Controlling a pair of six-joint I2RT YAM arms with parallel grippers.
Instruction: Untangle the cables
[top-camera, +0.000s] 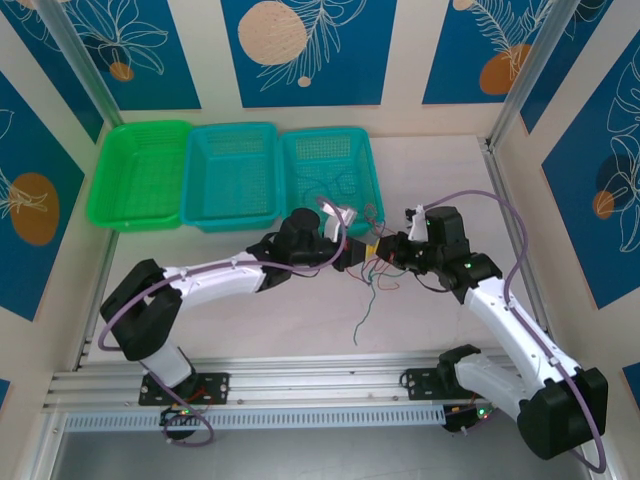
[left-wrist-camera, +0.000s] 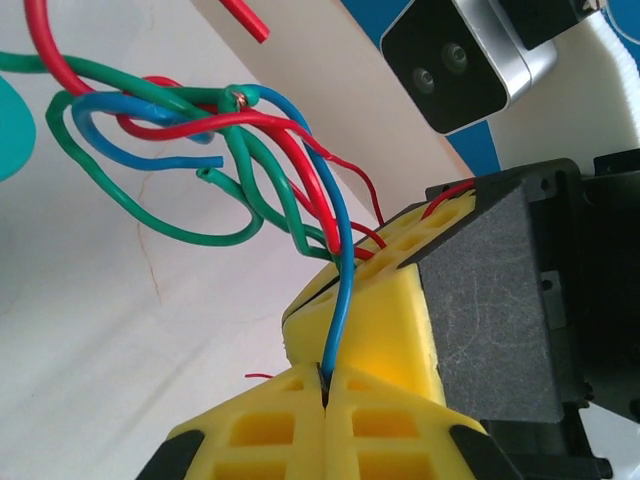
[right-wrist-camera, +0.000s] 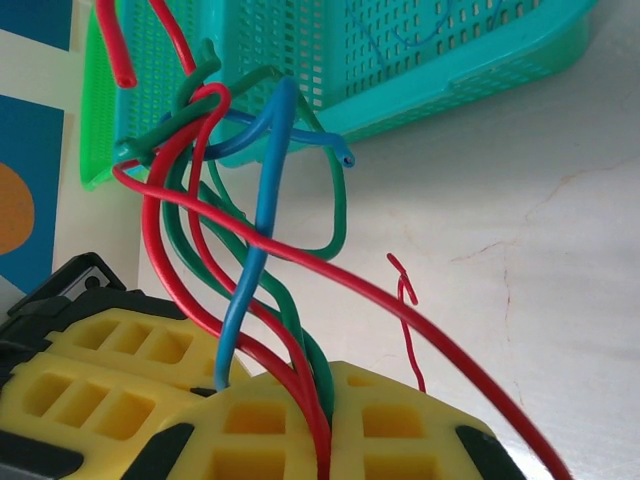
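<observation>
The left gripper (left-wrist-camera: 325, 388) has its yellow fingers (left-wrist-camera: 270, 425) pinched shut on a blue strand of the cables (left-wrist-camera: 342, 295); the right gripper (right-wrist-camera: 325, 395) clamps red and green strands (perhaps others too). The tangle hangs between both, over the bench (top-camera: 300, 320), near the teal basket (top-camera: 330, 170).

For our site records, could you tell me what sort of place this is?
Probably a robot lab work cell: two arms bolted to a metal rail, blue patterned panels enclosing the table, three plastic baskets lined up at the back.
</observation>
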